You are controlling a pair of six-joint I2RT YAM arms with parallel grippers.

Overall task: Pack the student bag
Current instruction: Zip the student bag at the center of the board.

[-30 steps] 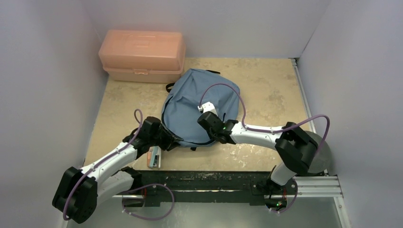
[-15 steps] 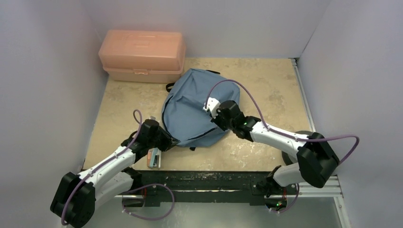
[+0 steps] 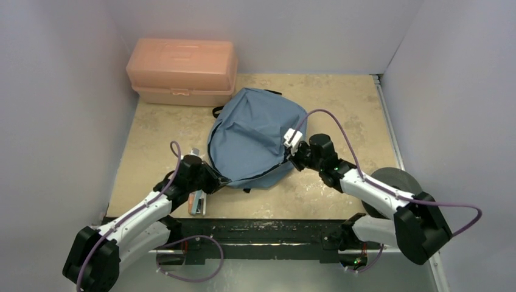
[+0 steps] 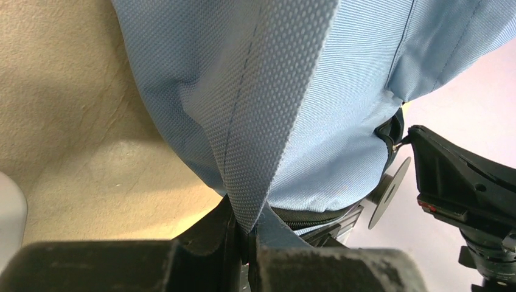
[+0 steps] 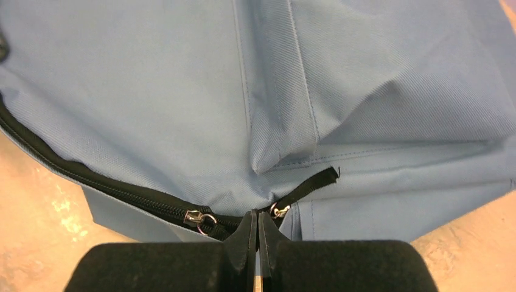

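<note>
The dusty-blue student bag [image 3: 252,131] lies flat in the middle of the table. Its black zipper [image 3: 258,176] runs along the near edge. My left gripper [image 3: 220,180] is at the bag's near-left corner. In the left wrist view it is shut [image 4: 246,228] on a fold of blue bag fabric [image 4: 268,109]. My right gripper [image 3: 292,159] is at the bag's near-right edge. In the right wrist view it is shut [image 5: 257,220] at the zipper pull, beside its black webbing tab [image 5: 311,184]. A second metal slider [image 5: 196,218] sits just to the left on the zipper.
A salmon-pink plastic box [image 3: 182,70] stands closed at the back left. A small flat book-like item [image 3: 198,202] lies at the near table edge by the left arm. Grey walls close in on the left, back and right.
My right gripper has moved a little right along the bag's near edge, and the dark zipper line has grown longer. The left gripper has stayed put.
</note>
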